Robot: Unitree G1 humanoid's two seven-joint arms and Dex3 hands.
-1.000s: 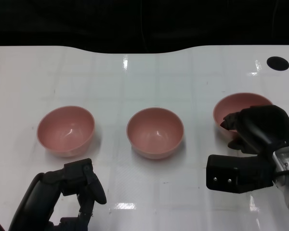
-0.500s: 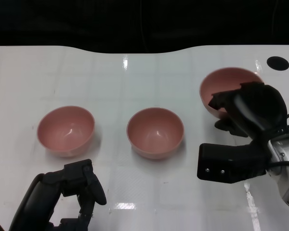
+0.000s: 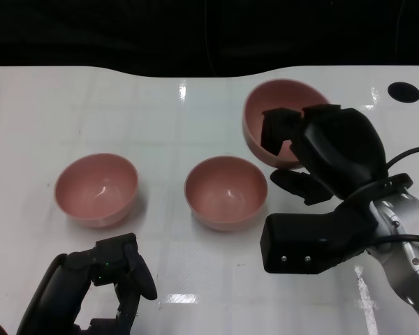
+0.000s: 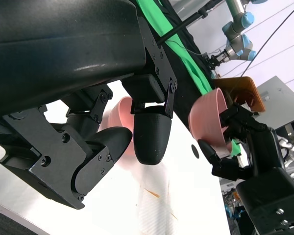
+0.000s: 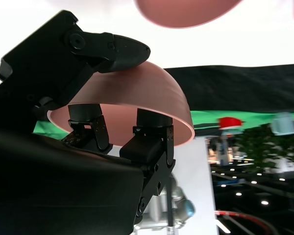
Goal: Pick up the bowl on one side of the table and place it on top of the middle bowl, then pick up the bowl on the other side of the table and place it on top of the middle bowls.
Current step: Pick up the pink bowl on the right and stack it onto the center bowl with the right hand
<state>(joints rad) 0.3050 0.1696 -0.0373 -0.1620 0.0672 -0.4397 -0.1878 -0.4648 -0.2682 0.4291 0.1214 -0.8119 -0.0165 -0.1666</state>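
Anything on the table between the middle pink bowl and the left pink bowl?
Nothing: the head view shows only bare white table between the middle pink bowl and the left pink bowl.

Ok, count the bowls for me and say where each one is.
3. The left bowl sits on the table on the robot's left. The middle bowl sits at the centre. The third bowl is tilted, gripped by the right hand. Nothing suggests a hidden one.
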